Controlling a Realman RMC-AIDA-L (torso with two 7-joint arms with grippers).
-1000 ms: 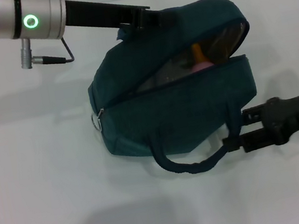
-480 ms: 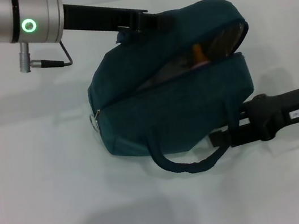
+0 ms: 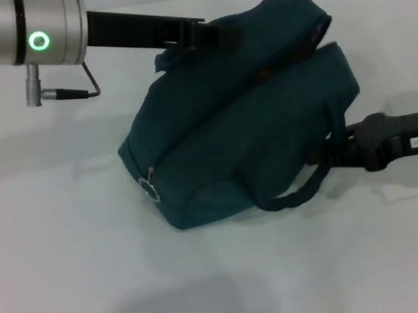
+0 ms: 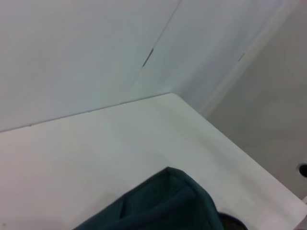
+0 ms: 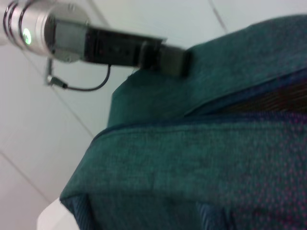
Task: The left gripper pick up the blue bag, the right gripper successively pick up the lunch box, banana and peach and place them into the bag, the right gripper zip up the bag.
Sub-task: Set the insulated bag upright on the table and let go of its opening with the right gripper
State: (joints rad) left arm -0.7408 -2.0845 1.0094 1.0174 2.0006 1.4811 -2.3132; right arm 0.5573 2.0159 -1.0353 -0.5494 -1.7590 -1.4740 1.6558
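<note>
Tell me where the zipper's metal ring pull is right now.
In the head view the ring pull hangs at the blue bag's left end, low near the table, far from the right gripper pressed against the bag's opposite end.

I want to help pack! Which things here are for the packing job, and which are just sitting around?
For the job:
- blue bag, its opening nearly shut
- left gripper, at the bag's top edge
- right gripper, at the bag's side, near a handle

Just around:
- white table
- nothing else in sight
</note>
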